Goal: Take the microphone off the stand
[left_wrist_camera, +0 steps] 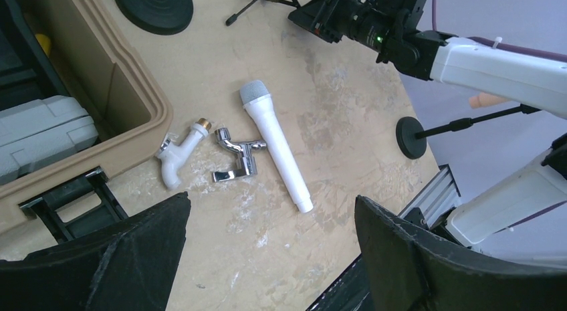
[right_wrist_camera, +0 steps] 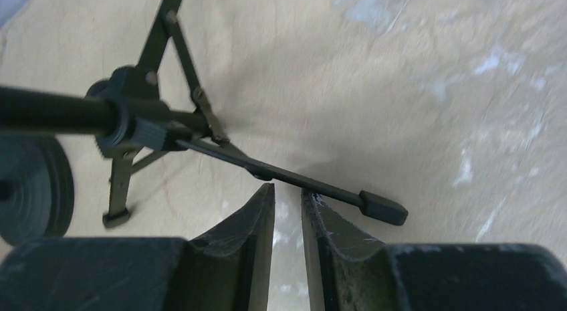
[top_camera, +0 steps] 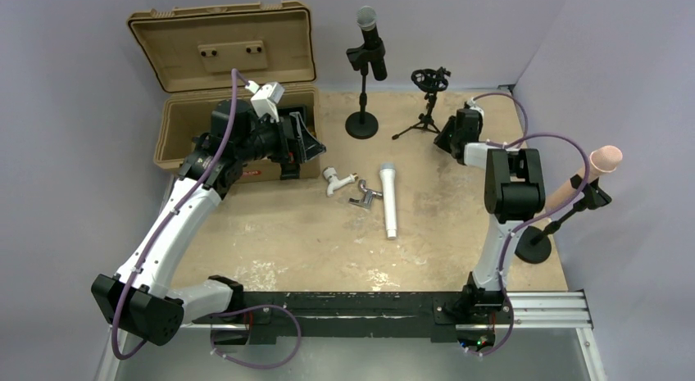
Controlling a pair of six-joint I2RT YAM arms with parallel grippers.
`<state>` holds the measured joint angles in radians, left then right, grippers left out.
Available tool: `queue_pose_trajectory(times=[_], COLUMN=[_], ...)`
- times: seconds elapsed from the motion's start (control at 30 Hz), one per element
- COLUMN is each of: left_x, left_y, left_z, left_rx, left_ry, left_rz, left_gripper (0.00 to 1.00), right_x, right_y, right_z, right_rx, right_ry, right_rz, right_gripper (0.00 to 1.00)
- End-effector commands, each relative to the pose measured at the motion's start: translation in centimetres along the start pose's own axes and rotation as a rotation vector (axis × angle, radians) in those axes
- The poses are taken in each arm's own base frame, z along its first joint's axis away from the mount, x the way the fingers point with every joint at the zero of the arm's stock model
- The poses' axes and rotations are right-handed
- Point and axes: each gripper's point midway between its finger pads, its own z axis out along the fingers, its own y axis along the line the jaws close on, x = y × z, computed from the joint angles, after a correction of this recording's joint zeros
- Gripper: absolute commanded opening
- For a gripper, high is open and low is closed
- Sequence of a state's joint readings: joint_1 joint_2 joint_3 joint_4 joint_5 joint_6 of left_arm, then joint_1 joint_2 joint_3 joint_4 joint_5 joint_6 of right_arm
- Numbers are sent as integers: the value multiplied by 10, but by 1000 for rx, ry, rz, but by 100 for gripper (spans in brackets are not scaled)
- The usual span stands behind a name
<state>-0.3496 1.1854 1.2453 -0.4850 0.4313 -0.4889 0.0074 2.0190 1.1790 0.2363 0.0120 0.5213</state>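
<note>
A black microphone (top_camera: 370,38) sits clipped in an upright stand with a round base (top_camera: 361,124) at the back centre. A beige microphone (top_camera: 588,174) sits tilted in a second stand (top_camera: 534,246) at the right edge. My left gripper (top_camera: 310,143) is open and empty over the front of the tan case; in the left wrist view (left_wrist_camera: 271,237) its jaws stand wide apart above bare table. My right gripper (top_camera: 447,139) is low beside a small tripod (top_camera: 424,111). In the right wrist view (right_wrist_camera: 287,188) its jaws are nearly together and empty, the tips just short of a tripod leg (right_wrist_camera: 314,186).
A white microphone (top_camera: 388,197) lies loose mid-table, with a white tap (top_camera: 334,181) and a chrome tap (top_camera: 364,195) to its left; all three show in the left wrist view (left_wrist_camera: 275,144). The open tan case (top_camera: 221,70) fills the back left. The tripod carries an empty shock mount (top_camera: 429,78).
</note>
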Motion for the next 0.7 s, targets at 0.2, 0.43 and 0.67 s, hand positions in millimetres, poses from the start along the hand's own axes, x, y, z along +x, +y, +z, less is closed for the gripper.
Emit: queue_pose_trajectory(times=[0.2, 0.43, 0.67], left_x=[-15, -14, -14], left_y=[-14, -14, -20], left_z=[-4, -3, -5], left_rx=[33, 32, 58], left_ry=[-41, -38, -36], left_rz=[28, 28, 21], left_gripper=[90, 90, 90], right_x=[-56, -112, -117], right_y=[-29, -17, 20], right_z=[48, 88, 8], right_rx=[31, 20, -183], right_ry=[-36, -64, -178], right_rz=[95, 74, 58], right_gripper=[22, 25, 54])
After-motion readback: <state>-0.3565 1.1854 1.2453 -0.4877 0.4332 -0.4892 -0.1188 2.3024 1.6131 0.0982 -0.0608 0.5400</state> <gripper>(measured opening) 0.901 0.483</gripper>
